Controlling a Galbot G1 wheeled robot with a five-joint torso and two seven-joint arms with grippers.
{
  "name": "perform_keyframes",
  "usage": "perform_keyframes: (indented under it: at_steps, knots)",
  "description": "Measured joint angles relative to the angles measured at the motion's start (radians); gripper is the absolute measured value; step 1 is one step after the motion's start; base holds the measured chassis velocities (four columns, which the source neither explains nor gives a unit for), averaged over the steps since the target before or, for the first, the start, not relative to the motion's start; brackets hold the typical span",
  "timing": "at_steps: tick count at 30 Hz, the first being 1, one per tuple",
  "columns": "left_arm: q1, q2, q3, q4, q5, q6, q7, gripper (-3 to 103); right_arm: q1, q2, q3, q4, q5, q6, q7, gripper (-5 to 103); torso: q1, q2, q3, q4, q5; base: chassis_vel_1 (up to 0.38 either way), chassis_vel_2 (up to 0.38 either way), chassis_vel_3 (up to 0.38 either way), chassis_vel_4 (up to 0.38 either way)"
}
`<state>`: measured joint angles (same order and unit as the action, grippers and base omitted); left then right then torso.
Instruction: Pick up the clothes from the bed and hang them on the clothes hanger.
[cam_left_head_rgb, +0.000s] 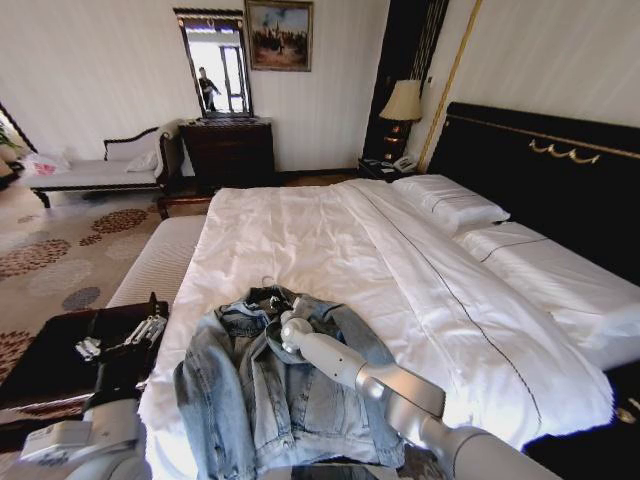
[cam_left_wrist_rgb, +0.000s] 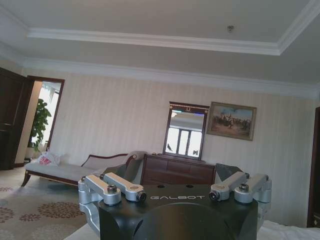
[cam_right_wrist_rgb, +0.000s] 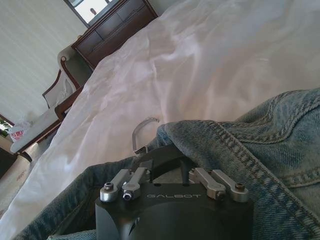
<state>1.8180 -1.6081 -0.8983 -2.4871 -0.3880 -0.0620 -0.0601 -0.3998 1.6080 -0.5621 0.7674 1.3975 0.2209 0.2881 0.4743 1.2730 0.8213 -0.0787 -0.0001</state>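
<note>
The clothes, a light blue denim jacket (cam_left_head_rgb: 270, 400), lie spread near the foot of the bed (cam_left_head_rgb: 330, 240), on its white sheet. Just beyond the collar (cam_right_wrist_rgb: 225, 135) pokes the wire hook of the clothes hanger (cam_right_wrist_rgb: 142, 132), also seen from the head camera (cam_left_head_rgb: 268, 283). The rest of the hanger is hidden inside the jacket. My right gripper (cam_left_head_rgb: 288, 328) presses down into the collar area, right behind the hook (cam_right_wrist_rgb: 167, 165). My left gripper (cam_left_head_rgb: 120, 338) hovers open beside the bed over a black bench, pointing at the far wall (cam_left_wrist_rgb: 177, 192).
A black bench (cam_left_head_rgb: 50, 360) stands at the bed's left corner. White pillows (cam_left_head_rgb: 450, 200) and a tall black headboard (cam_left_head_rgb: 560, 170) are at the right. A dark dresser (cam_left_head_rgb: 228, 150), a daybed (cam_left_head_rgb: 100, 170) and a lamp (cam_left_head_rgb: 403, 100) line the far wall.
</note>
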Motion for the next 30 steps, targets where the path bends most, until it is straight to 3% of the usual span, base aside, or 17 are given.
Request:
perform_keyframes:
  at_steps: [2, 4, 12, 14, 17, 21, 23, 24, 27, 29, 30]
  knots:
    - [0.000, 0.000, 0.000, 0.001, 0.002, 0.000, 0.000, 100, -0.003, 0.000, 0.008, 0.001, -0.004, 0.000, 0.000, 19, 0.000, 0.000, 0.000, 0.0000, 0.0000, 0.000, 0.000, 0.000, 0.000]
    - [0.000, 0.000, 0.000, 0.001, 0.003, 0.000, 0.000, 100, -0.004, 0.000, 0.013, 0.004, -0.007, 0.000, 0.000, 16, 0.000, 0.000, 0.000, 0.0000, 0.0000, 0.000, 0.000, 0.000, 0.000]
    - [0.001, 0.000, 0.002, 0.002, 0.009, 0.000, 0.000, 100, -0.022, 0.000, 0.016, 0.037, -0.067, -0.009, -0.011, 14, 0.000, 0.000, 0.000, -0.0002, -0.0001, 0.000, 0.000, 0.000, 0.000]
    - [0.004, 0.000, -0.001, 0.000, 0.008, 0.000, 0.000, 100, -0.032, 0.000, -0.024, 0.131, -0.170, -0.039, -0.005, 30, 0.000, 0.000, 0.000, 0.0000, 0.0002, 0.000, 0.000, 0.000, 0.000]
    - [0.005, 0.000, -0.006, -0.002, 0.003, 0.000, 0.000, 100, -0.029, 0.000, -0.061, 0.195, -0.255, -0.074, 0.026, 36, 0.000, 0.000, 0.000, 0.0003, 0.0001, 0.000, 0.000, 0.000, 0.000]
    - [-0.001, 0.000, -0.010, -0.003, -0.008, 0.000, -0.001, 100, 0.070, -0.017, -0.164, 0.297, -0.419, -0.242, 0.163, 57, 0.000, 0.000, 0.000, 0.0006, 0.0000, 0.000, 0.000, 0.000, 0.000]
    - [-0.003, 0.000, -0.010, -0.003, -0.009, 0.000, -0.002, 100, 0.099, -0.025, -0.183, 0.294, -0.444, -0.268, 0.182, 57, 0.000, 0.000, 0.000, 0.0001, 0.0000, 0.000, 0.000, 0.000, 0.000]
    - [-0.006, 0.000, -0.010, -0.003, -0.011, 0.000, -0.002, 100, 0.153, -0.036, -0.210, 0.275, -0.489, -0.307, 0.200, 68, 0.000, 0.000, 0.000, -0.0001, 0.0000, 0.000, 0.000, 0.000, 0.000]
    - [-0.008, 0.000, -0.013, -0.005, -0.020, 0.000, -0.002, 100, 0.200, -0.051, -0.219, 0.261, -0.505, -0.333, 0.201, 74, 0.000, 0.000, 0.000, -0.0003, 0.0000, 0.000, 0.000, 0.000, 0.000]
    - [-0.011, 0.002, -0.028, -0.008, -0.037, 0.000, -0.002, 100, 0.218, -0.096, -0.209, 0.340, -0.403, -0.388, 0.235, 85, 0.000, 0.000, 0.000, 0.0000, 0.0001, 0.000, 0.000, 0.000, 0.000]
    - [-0.011, 0.002, -0.028, -0.008, -0.037, 0.000, -0.002, 100, 0.218, -0.096, -0.209, 0.340, -0.403, -0.388, 0.235, 85, 0.000, 0.000, 0.000, 0.0000, 0.0001, 0.000, 0.000, 0.000, 0.000]
